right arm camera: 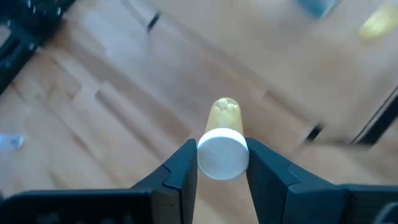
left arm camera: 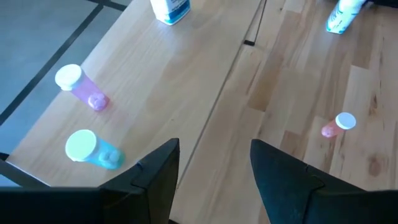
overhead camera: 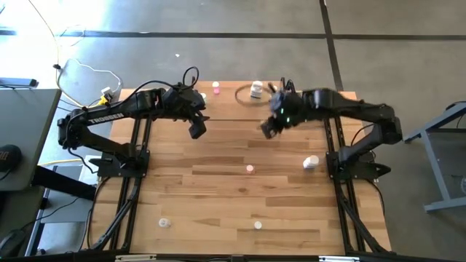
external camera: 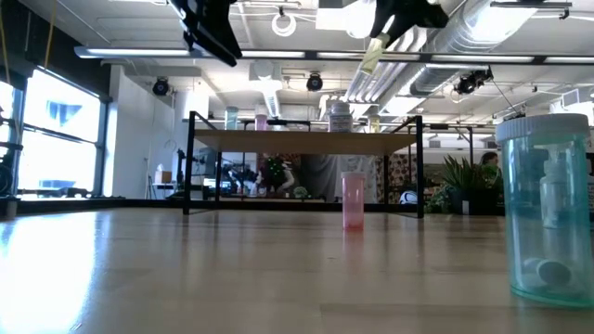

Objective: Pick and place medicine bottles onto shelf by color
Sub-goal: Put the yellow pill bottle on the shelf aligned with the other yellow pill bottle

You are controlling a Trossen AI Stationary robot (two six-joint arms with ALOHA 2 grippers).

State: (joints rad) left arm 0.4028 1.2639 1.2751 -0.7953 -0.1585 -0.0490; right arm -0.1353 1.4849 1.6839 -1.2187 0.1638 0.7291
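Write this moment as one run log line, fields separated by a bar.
right gripper: shut on yellow bottle, raised | left gripper: open, empty, over shelf | pink bottle: on table

Medicine bottles: yellow bottle (right arm camera: 222,144), white-capped, clamped in right gripper (right arm camera: 222,163); pink bottle (external camera: 353,200) upright on table before the shelf (external camera: 306,141).

Shelf (overhead camera: 218,102) top: pink bottle (left arm camera: 82,88), blue bottle (left arm camera: 92,149) crowd left end; middle open.

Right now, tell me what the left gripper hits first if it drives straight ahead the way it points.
Likely the shelf top: the open left gripper aims at bare wood between the pink bottle and the shelf's edge. Depth unclear.
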